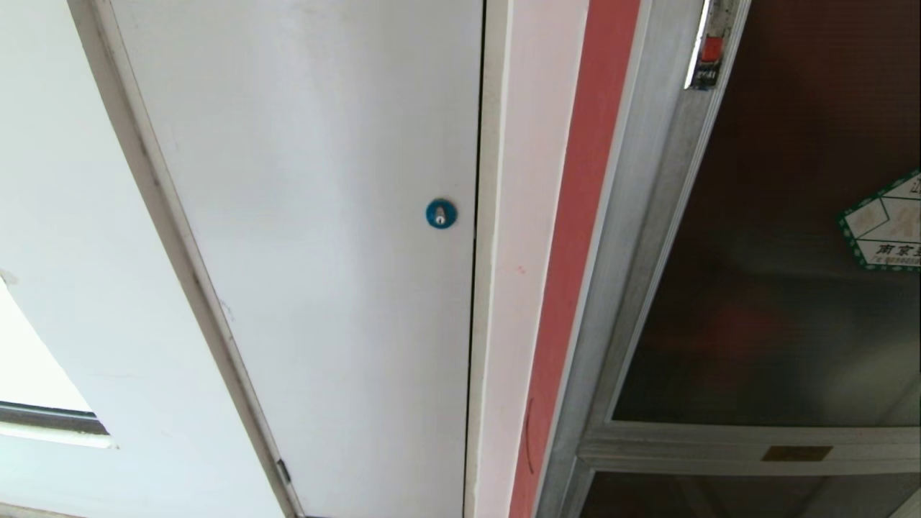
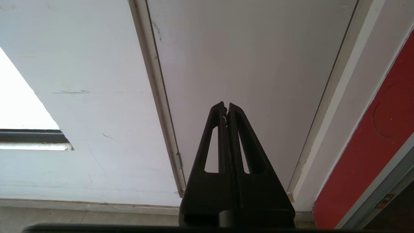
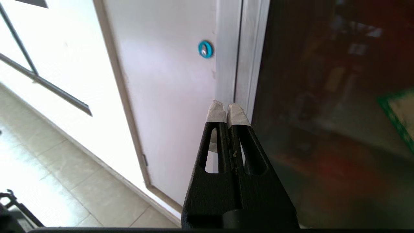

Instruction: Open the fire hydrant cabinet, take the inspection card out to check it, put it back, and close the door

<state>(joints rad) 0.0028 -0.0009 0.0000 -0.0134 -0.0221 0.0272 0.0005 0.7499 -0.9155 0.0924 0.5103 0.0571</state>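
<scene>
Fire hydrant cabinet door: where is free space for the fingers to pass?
Bare tinted glass of the door lies below the red latch, left of the green-bordered sticker. The frame strip between the red band and the glass is narrow.

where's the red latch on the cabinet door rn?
In the head view the small red latch sits top right, on the aluminium edge of the door, above and left of the green-bordered sticker.

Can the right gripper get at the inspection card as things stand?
Probably not yet. The door of the fire hydrant cabinet looks closed, no card shows, and the right gripper, jaws shut, is beside the frame.
</scene>
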